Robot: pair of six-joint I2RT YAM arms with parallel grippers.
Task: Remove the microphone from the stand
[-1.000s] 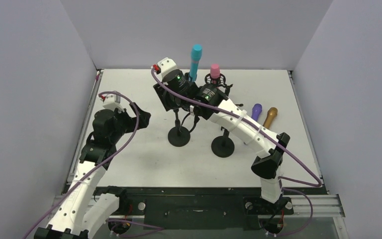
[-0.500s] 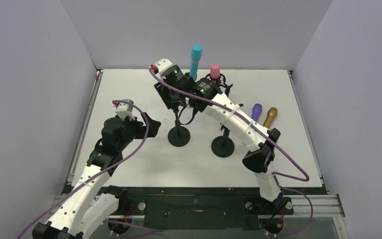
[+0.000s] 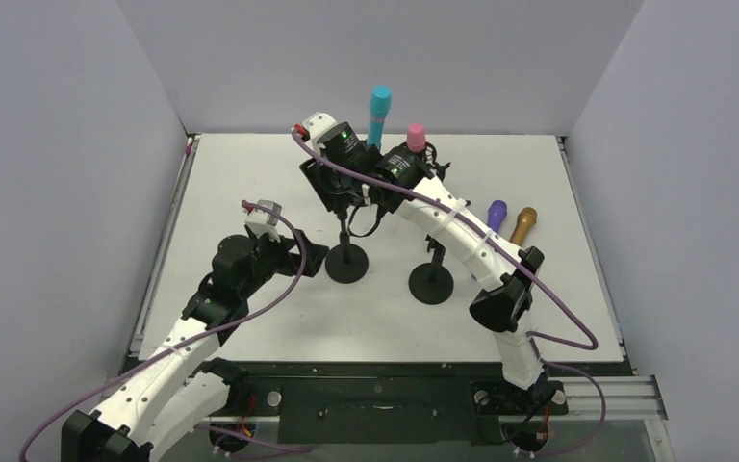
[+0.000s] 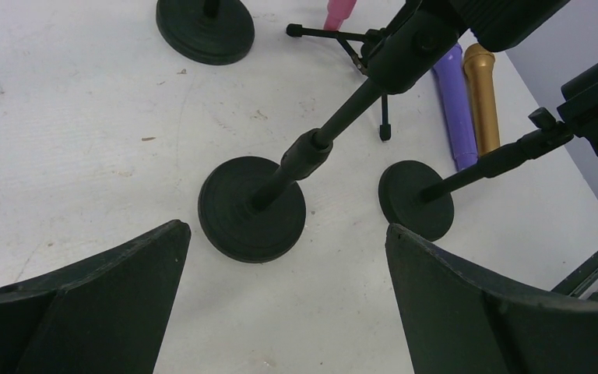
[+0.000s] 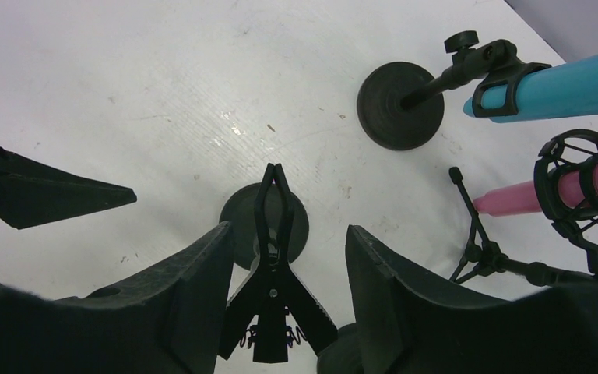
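The left jaws stand wide apart and hold nothing, well above the counter [image 4: 86,140], with the round base of the front stand [image 4: 237,226] just ahead of them, between the tips. The right jaws are part open above that same stand, one on each side of its black spring clip [image 5: 272,265], which carries no mic; whether they press on the clip I cannot tell. The teal mic [image 5: 568,82] sits in the holder of the back stand [image 5: 401,105], beyond the right jaws and off to their right, apart from them. A pink mic [image 5: 514,199] in a tripod mount is nearer on that side. A purple mic [image 4: 452,101] and a gold mic [image 4: 483,93] lie side by side beyond the left jaws, to their right.
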